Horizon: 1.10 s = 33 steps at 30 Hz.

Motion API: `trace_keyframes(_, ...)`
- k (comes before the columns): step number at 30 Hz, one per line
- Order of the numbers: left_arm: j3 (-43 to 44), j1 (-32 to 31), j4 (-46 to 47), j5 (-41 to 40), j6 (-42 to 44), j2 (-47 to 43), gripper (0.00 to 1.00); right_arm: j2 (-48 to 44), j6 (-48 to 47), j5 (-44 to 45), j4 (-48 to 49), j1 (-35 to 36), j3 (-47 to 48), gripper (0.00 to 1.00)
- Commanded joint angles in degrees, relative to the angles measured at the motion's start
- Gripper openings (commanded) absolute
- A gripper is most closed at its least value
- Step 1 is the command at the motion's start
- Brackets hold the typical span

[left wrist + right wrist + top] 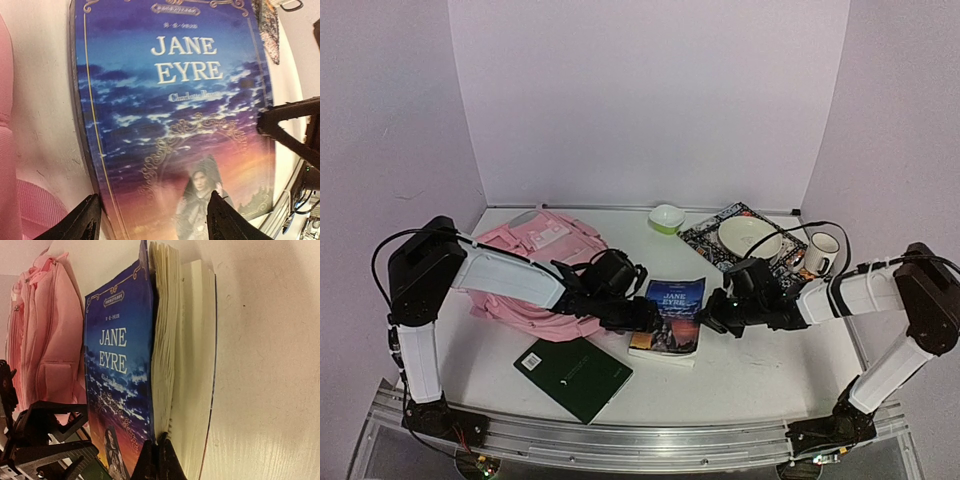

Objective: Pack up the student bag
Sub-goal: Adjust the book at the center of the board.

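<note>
Straddling book [190, 100], left gripper [154, 212] wide open; right gripper [158, 460] tips at pages, closure unclear.

The student bag [525, 242] lies at the back left of the worktop [760, 370]. A paperback [672, 305] lies mid-worktop, just right of it, with the left claw [642, 318] at its left edge and the right claw [712, 322] at its right. A second book [572, 375] lies nearer the front, to the left. Back right, a mat [705, 240] carries a plate [750, 238], with a mug [822, 250] at its right end and a small dish [667, 217] to its left.
</note>
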Motion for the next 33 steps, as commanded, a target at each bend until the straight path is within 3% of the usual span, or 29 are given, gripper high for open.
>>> trace_keyframes(1, -1.1, -0.3, 5.2, -2.0, -1.2, -6.6, 0.74, -2.4, -1.5, -3.6, 3.8, -0.6, -0.4, 0.0)
trace_keyframes(18, -10.2, 4.7, 12.5, -0.9, -6.3, -16.3, 0.79, -11.5, -2.9, -17.2, 12.7, -2.1, 0.5, 0.0)
trace_keyframes(22, -10.6, 4.7, 12.8, 0.3, -6.2, -15.9, 0.79, -12.8, -5.3, -10.3, 0.0, -2.1, 1.7, 0.01)
trace_keyframes(23, -10.5, 4.6, 12.7, 1.1, -6.2, -15.5, 0.79, -13.0, -6.3, -7.7, -4.0, -2.1, 2.1, 0.04)
trace_keyframes(25, -10.2, 4.4, 12.7, 2.5, -6.1, -14.4, 0.78, -13.8, -8.0, -2.9, -10.0, -2.1, 2.2, 0.21)
trace_keyframes(27, -9.7, 4.0, 12.7, 3.2, -5.8, -13.2, 0.78, -14.5, -9.5, 0.8, -15.0, -2.1, 2.1, 0.31)
trace_keyframes(33, -7.3, 2.7, 12.7, 4.5, -4.3, -9.1, 0.78, -12.8, -11.9, 5.2, -21.1, -2.1, 3.2, 0.59)
